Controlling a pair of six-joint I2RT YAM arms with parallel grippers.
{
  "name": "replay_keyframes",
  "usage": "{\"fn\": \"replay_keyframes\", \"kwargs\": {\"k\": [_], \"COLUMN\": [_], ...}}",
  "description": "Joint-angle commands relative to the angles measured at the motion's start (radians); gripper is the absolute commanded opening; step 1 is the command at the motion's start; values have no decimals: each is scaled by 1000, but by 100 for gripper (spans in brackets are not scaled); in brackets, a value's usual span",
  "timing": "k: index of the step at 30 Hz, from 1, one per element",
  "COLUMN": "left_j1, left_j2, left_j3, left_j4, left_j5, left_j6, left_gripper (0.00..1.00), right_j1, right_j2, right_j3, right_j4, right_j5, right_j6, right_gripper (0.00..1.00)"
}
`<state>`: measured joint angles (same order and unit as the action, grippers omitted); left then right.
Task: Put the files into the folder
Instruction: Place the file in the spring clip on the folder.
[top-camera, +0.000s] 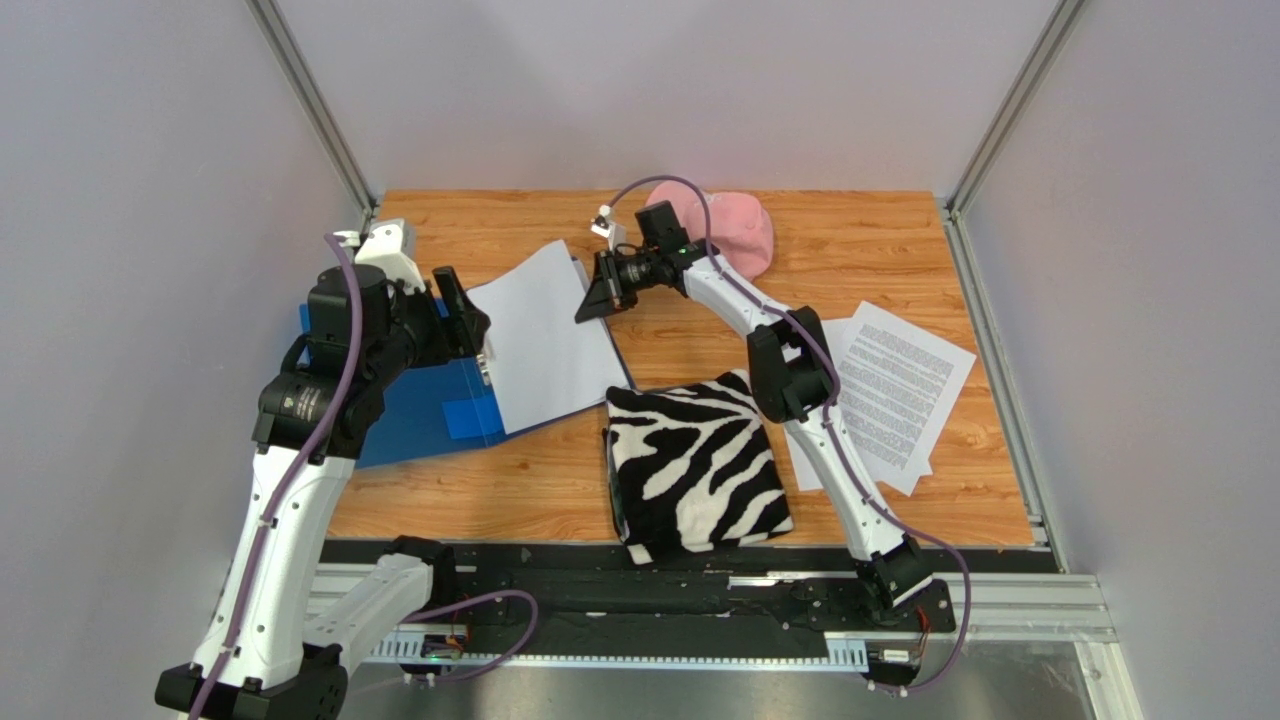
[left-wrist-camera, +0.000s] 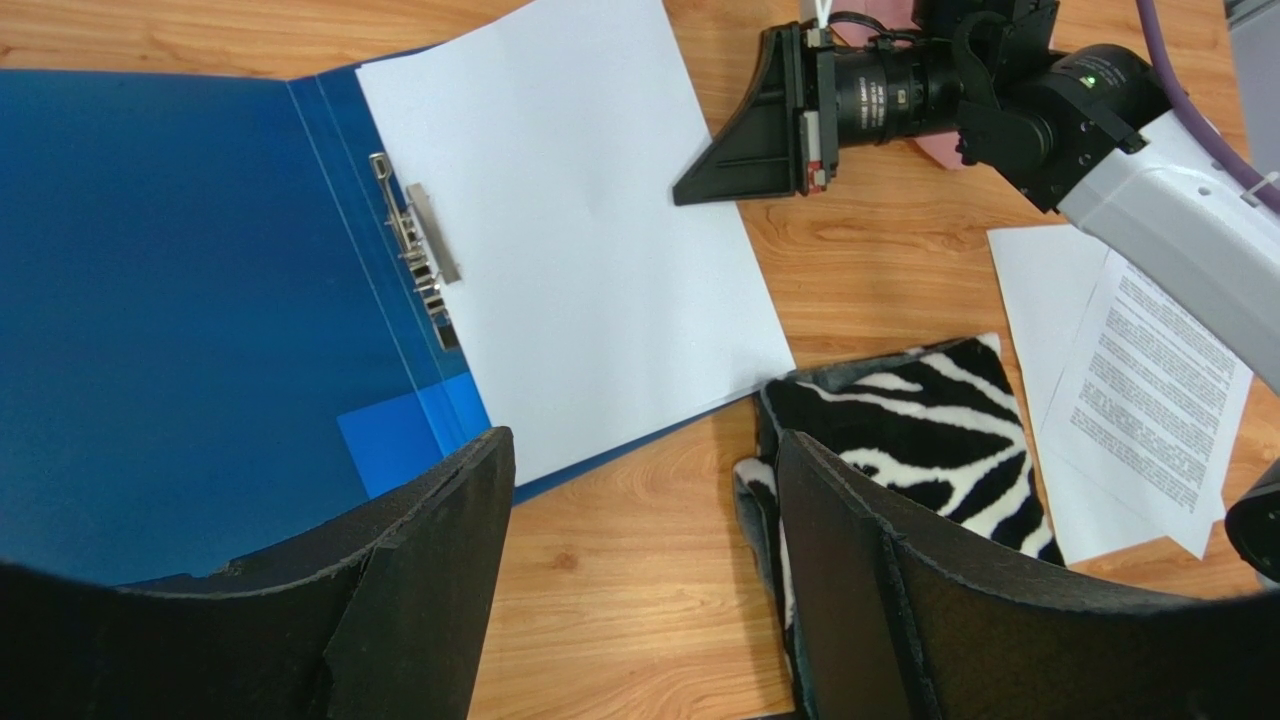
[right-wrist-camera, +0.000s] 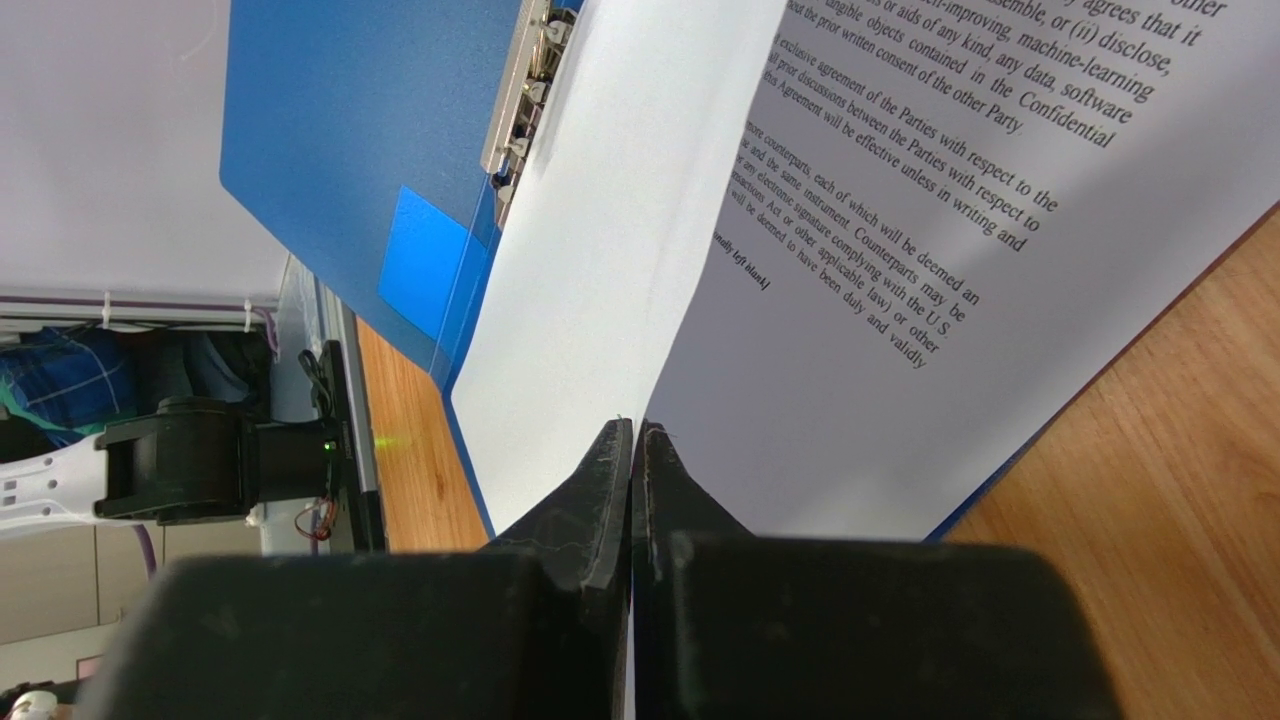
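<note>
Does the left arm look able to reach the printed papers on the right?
Probably not: the papers lie at the far side, with the striped cloth and the right arm in between.

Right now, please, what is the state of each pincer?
Left pincer: open, holding nothing.
Right pincer: closed on a sheet.

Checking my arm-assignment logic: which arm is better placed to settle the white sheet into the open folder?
Right. The right fingers are shut on the edge of the sheet, directly over the open folder. The left fingers hang open above the folder, holding nothing.
</note>
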<state>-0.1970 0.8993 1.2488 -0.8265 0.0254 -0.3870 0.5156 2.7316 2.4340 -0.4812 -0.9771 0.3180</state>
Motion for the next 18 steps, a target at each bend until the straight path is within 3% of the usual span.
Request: {"fn": "replay_keyframes", "kwargs": {"k": [1,7,10,11,14,18], "left_j1": [-1,-1,-1,-1,-1,-1], "left_j2": [-13,-14,-16,-14,-19,-25], "left_j3": [0,-5,-3,-3,-2,-3], "left_j4": [21,21,23,21,23,20], "left_j5": [7,8,8,8,10,10], "left_j6": [5,2,5,5,5,5], "left_gripper": [74,74,74,74,74,74], "right_j1": [1,15,18,23,27,32], "right_j2": [22,33,27,24,2,-36], "right_j3": [53,62,57,57,42,30], "right_j4": [29,41,38,29,3,-49], "right_j5": [-28,-5,29,44,113,216], "right_j6": [16,33,38,38,18,-20], "right_gripper": [1,9,21,31,48,59]}}
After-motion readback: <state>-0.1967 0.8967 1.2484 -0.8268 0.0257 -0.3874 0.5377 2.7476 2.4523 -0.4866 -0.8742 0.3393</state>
